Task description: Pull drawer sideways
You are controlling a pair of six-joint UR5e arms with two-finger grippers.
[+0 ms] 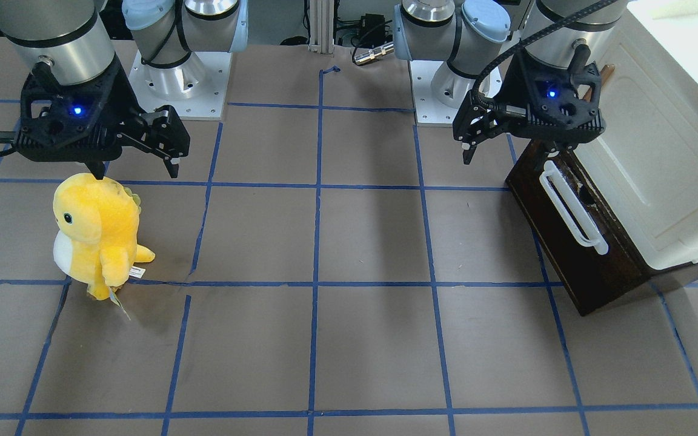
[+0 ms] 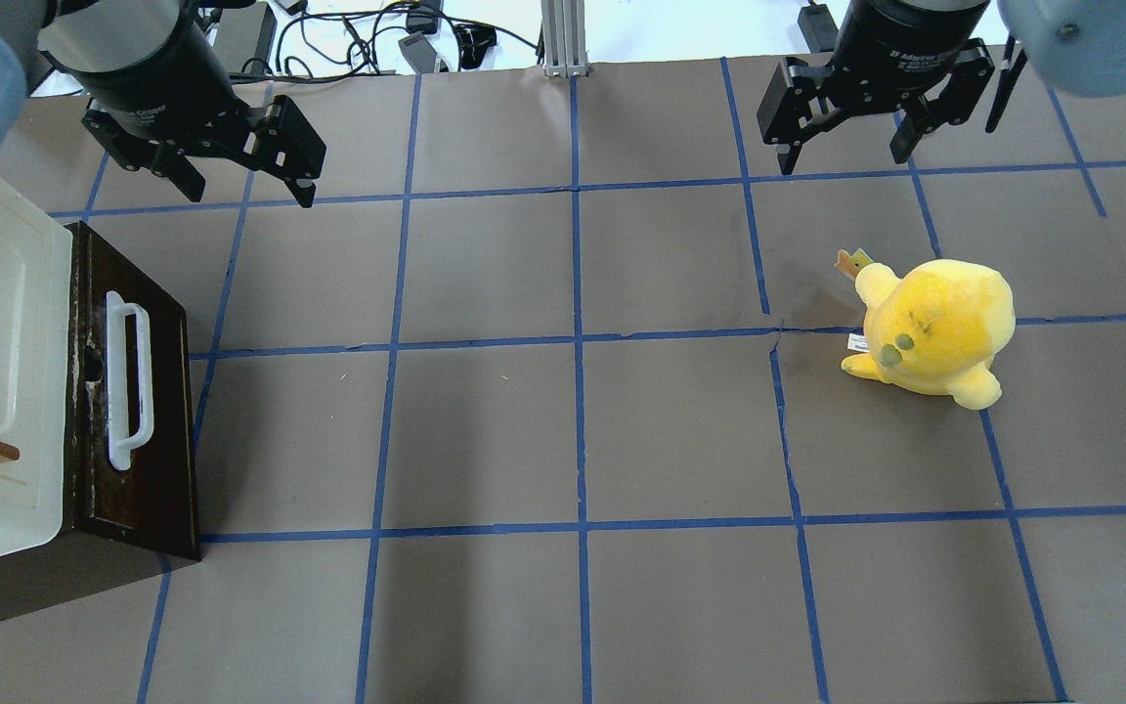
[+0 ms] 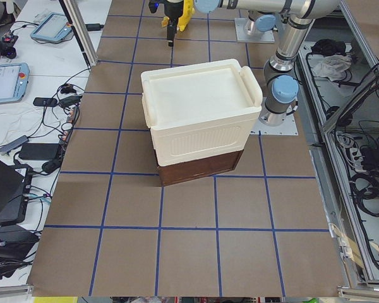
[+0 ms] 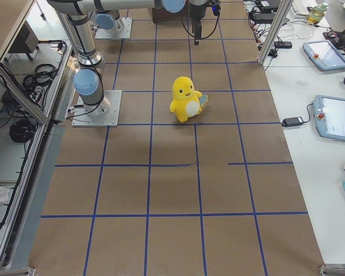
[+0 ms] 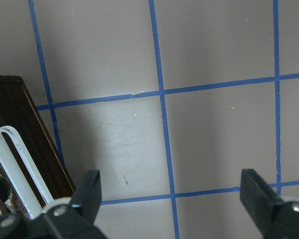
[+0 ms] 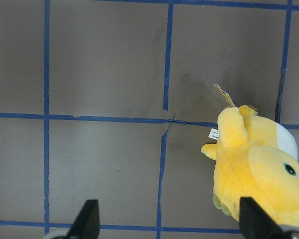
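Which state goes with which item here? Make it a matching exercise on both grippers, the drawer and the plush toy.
Items:
1. left gripper
2. right gripper
3. drawer
4. yellow plush toy

States:
a. upright on the table
b. open, near the plush toy
c. dark brown front, white bar handle
d. open, by the drawer's end, not on the handle

Pairs: 1-d, 2-b, 3-c, 4-a.
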